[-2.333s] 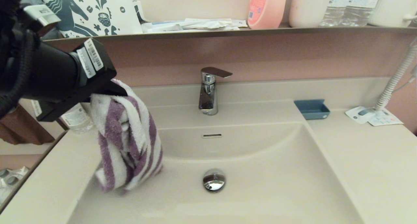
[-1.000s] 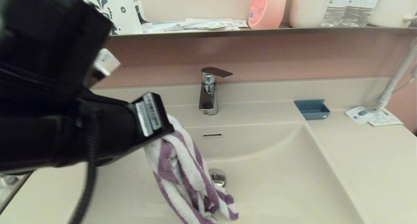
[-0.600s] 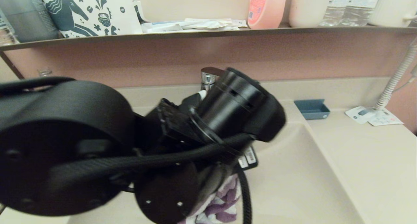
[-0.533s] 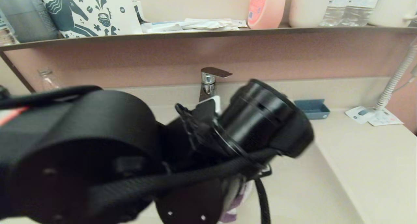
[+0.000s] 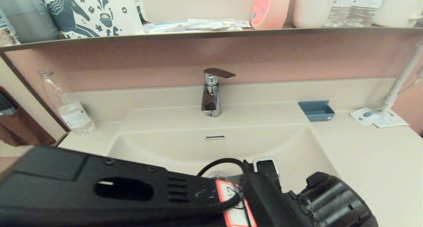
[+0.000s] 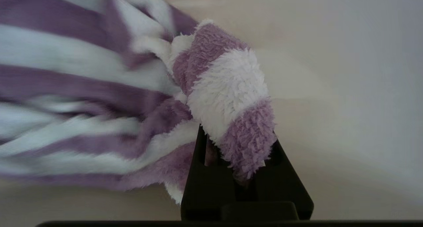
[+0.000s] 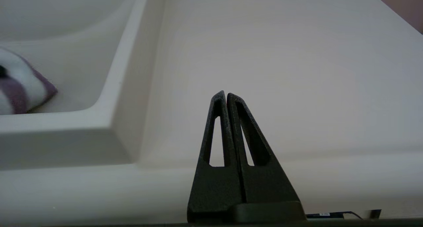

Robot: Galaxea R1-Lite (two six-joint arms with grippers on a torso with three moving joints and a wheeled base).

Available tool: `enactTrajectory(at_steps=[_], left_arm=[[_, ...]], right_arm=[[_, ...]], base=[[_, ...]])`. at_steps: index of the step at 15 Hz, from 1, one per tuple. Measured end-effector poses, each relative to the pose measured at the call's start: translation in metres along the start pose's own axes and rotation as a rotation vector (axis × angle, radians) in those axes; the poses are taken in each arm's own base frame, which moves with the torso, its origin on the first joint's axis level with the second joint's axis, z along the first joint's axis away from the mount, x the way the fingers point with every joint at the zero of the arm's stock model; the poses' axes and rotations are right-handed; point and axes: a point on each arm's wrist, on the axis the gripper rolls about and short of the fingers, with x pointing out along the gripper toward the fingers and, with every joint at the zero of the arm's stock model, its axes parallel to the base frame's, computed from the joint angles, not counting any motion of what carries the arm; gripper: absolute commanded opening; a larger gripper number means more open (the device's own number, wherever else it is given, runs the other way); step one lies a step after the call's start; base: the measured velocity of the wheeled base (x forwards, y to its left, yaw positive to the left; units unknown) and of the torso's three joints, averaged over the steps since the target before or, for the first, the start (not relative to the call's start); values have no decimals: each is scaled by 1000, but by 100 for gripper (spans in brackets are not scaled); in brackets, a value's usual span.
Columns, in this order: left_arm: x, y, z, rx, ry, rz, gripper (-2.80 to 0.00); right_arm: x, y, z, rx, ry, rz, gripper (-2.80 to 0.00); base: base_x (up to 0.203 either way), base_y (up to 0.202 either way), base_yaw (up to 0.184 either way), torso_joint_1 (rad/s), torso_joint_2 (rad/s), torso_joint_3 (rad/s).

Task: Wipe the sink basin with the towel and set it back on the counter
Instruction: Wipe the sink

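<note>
The cream sink basin (image 5: 231, 147) fills the middle of the head view. My black left arm (image 5: 132, 194) lies across its front and hides the towel and the left gripper there. In the left wrist view, my left gripper (image 6: 236, 144) is shut on a fold of the purple-and-white striped towel (image 6: 228, 85). The rest of the cloth trails to one side over the basin's (image 6: 330, 121) surface. My right gripper (image 7: 225, 94) is shut and empty, low over the counter (image 7: 281, 55) beside the basin's corner (image 7: 82, 38). A bit of the towel (image 7: 23, 88) shows inside that corner.
A chrome faucet (image 5: 211, 94) stands behind the basin. A blue dish (image 5: 316, 110), papers (image 5: 378, 118) and a coiled cord (image 5: 400, 81) are at the back right. A plastic bottle (image 5: 67, 108) stands at the back left. A loaded shelf (image 5: 211, 33) runs above.
My left arm has carried the towel from the basin's left side down and across to the right front. It now lies low along the front, hiding the towel in the head view.
</note>
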Motion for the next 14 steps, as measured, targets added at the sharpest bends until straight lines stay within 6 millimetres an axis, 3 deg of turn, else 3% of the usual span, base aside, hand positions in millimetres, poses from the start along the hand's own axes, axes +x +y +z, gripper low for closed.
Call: enactTrajectory(at_steps=[2,6,9,14], left_arm=[[19,-4,-13,36,41,36,-280],[50,9,-34,138,149,194,-280],[53,23,-33,197,253,271,-280],[60,57,-15,188,362,389,-280]], right_arm=[[0,0,0,0,0,0,-280],[0,0,0,0,0,0,-280],[0,0,0,0,0,0,-280],[0,0,0,0,0,0,-280]], base=[[0,0,0,0,0,0],[0,0,0,0,0,0],[0,0,0,0,0,0],[0,0,0,0,0,0]])
